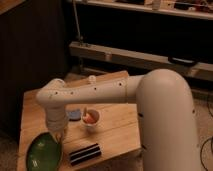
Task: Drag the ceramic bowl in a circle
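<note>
The ceramic bowl (42, 155), a wide, shallow, glossy green dish, is held up over the front left corner of the wooden table (115, 132). My white arm reaches across the table from the right and bends down over it. The gripper (59, 136) slants down at the bowl's far right rim and is shut on that rim. The wrist hides the fingertips and part of the rim.
A small white cup with orange contents (91, 118) stands just right of the gripper. A bluish flat item (75, 115) lies behind the wrist. A black ridged bar (84, 153) rests near the front edge, right of the bowl. The table's left and front edges are close to the bowl.
</note>
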Tool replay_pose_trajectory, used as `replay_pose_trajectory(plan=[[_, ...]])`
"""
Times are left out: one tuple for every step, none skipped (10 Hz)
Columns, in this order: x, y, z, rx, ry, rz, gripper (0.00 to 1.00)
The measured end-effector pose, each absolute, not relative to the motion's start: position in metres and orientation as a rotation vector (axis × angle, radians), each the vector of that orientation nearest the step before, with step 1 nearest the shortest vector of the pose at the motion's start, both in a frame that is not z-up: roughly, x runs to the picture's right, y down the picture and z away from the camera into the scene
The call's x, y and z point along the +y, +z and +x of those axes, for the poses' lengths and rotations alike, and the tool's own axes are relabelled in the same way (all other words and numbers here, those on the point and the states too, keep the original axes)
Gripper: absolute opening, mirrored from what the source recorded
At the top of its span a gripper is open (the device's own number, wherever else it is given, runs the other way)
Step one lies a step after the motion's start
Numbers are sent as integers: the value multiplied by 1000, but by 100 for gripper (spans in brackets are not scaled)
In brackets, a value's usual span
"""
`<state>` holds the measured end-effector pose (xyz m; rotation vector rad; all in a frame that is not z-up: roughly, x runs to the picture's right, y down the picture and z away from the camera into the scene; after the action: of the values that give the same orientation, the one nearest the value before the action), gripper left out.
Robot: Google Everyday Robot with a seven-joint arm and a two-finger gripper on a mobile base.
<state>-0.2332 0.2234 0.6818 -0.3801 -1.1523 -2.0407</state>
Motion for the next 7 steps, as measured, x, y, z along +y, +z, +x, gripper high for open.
replay_pose_trajectory(plan=[[221, 688, -247, -1164, -2034, -380, 14], [219, 695, -258, -1176, -2026, -382, 14], [219, 701, -264, -1184, -2019, -384, 14], [217, 708, -270, -1185, -2013, -393, 14], [216, 716, -278, -1184, -2008, -398, 14], [215, 723, -285, -1184, -2010, -406, 14], [211, 731, -286, -1171, -2013, -422, 14]])
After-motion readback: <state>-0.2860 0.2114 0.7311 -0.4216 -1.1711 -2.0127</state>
